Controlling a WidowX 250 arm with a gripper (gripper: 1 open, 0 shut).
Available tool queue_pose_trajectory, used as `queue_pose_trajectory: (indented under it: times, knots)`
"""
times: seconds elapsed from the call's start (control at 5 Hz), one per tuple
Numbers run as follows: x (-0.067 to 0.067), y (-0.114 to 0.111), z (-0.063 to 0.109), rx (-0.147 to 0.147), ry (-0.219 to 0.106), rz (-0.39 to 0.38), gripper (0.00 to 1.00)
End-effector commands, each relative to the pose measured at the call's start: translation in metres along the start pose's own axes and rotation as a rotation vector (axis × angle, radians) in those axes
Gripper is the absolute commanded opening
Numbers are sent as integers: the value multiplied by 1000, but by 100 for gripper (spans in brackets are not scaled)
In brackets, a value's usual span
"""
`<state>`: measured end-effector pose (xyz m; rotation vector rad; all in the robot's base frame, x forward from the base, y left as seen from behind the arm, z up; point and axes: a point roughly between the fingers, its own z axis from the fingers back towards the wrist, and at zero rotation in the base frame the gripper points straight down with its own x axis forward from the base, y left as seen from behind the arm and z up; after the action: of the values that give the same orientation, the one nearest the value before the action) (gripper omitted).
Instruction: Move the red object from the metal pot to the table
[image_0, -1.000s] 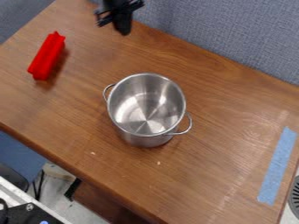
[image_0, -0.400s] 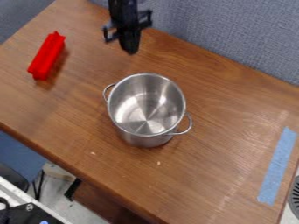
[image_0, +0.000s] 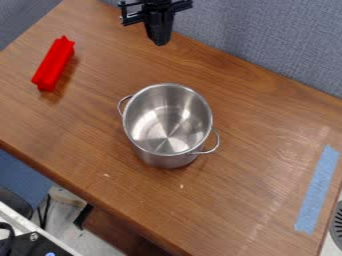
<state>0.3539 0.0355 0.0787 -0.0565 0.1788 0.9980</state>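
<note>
The surface, a brown wood-grain tabletop, fills most of the frame on a slant, with a strip of blue tape lying near its edge at the lower right. Behind it, across the top right of the frame, runs a grey-blue backdrop.

Near the middle of the frame stands the metal pot, upright, shiny, with one loop handle showing at its left rim and another at its lower right. Its inside is bare: nothing red shows in it.

At the top of the frame, a little left of centre, hangs the gripper, dark and pointing down toward the surface. Its jaws are drawn together with nothing between them. Compared with a moment ago it sits higher in the frame and slightly more to the right, so it is lifting away from the surface rather than reaching for anything; a second ago it was further left, at the top edge.

The red object lies flat on the surface in the upper left of the frame, well apart from the pot and from the gripper. Its place and slant match both earlier views, so nothing has disturbed it.

Judging from how things lie, the task looks complete: the block rests on the surface, the pot is empty, and the arm's wandering above the far edge carries nothing. No further move on the block seems called for.
</note>
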Motion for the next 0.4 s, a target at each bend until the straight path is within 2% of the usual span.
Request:
queue_pose_trajectory:
  times: [0.0,0.2]
  knots:
    - [4,-5,9,-52,-98,43,100]
    - [13,-9,-10,-34,-128,67,100]
